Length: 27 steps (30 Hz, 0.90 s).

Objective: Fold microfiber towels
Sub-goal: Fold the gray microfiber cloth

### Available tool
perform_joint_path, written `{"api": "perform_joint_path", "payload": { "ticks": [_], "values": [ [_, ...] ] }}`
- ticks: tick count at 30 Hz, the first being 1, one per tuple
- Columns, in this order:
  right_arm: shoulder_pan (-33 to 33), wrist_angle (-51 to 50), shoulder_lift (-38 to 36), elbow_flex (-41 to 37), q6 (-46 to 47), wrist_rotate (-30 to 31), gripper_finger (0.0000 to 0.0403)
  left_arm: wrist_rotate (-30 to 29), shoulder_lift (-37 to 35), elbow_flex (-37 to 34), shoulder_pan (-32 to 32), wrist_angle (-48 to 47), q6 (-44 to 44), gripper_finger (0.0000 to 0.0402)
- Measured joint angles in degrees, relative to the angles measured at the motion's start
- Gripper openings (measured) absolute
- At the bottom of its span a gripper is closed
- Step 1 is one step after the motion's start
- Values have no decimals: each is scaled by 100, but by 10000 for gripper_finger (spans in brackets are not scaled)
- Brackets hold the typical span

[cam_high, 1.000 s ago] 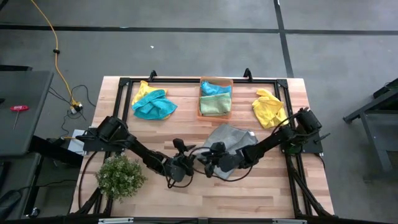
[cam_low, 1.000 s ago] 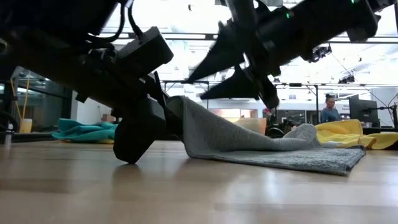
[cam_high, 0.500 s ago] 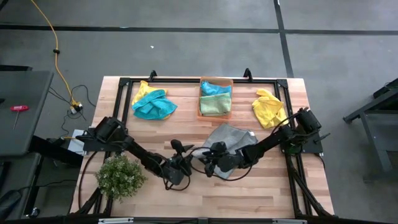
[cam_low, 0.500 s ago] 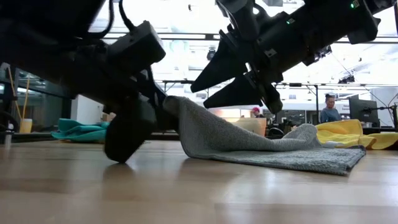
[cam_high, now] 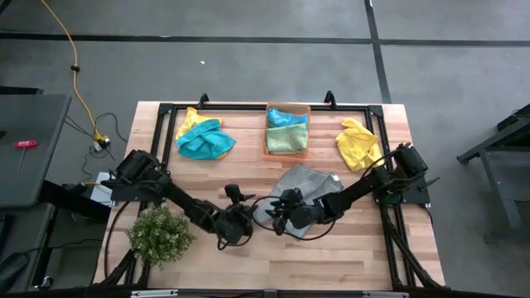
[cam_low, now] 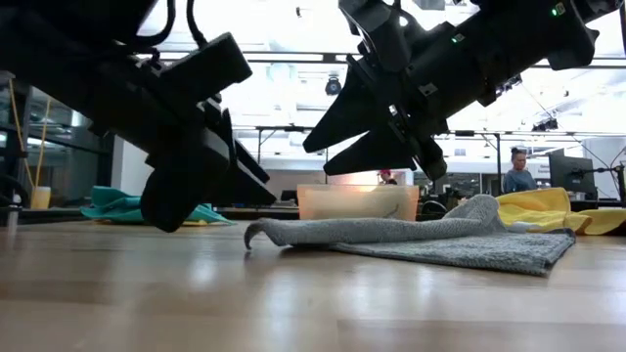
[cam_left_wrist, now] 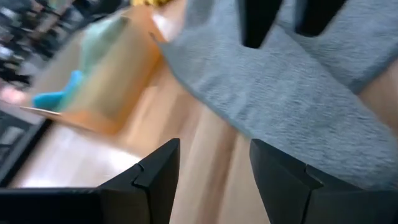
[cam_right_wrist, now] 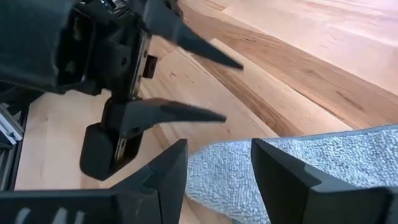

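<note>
Seen from above, a grey towel (cam_high: 308,189) lies near the middle of the wooden desk (cam_high: 248,257), its long axis running diagonally from the orange bin (cam_high: 287,129) toward the two grippers. The level view alone shows its near corner (cam_low: 256,232) curled up off the wood and both grippers raised. The left gripper (cam_high: 236,217) and right gripper (cam_high: 277,217) face each other beside that corner, jaws parted, holding nothing
</note>
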Motion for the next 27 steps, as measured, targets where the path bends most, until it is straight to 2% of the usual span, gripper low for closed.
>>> {"api": "perform_joint_path", "payload": {
  "ticks": [3,8,11,13,15,18,22,27],
  "values": [
    [0,-14,0,0,-36,0,170,405,0,2,48,-66,21,186],
    [0,-229,-43,0,-101,-2,170,489,-46,2,-26,-730,99,186],
    [0,-575,-220,0,-54,16,170,666,-188,9,-162,-1360,-291,186],
    [6,-695,-339,0,-58,120,170,1010,-274,7,-242,-1697,-741,186],
    [34,-764,-436,0,-61,244,170,1465,-301,7,-300,-1615,-1177,186],
    [44,-796,-496,2,-98,319,170,2064,-229,9,-356,-992,-1527,186],
    [44,-840,-518,2,-99,313,170,2093,-8,9,-434,-255,-1543,186],
    [42,-905,-518,2,-72,332,170,1739,109,20,-384,-165,-1789,186]
  ]
}}
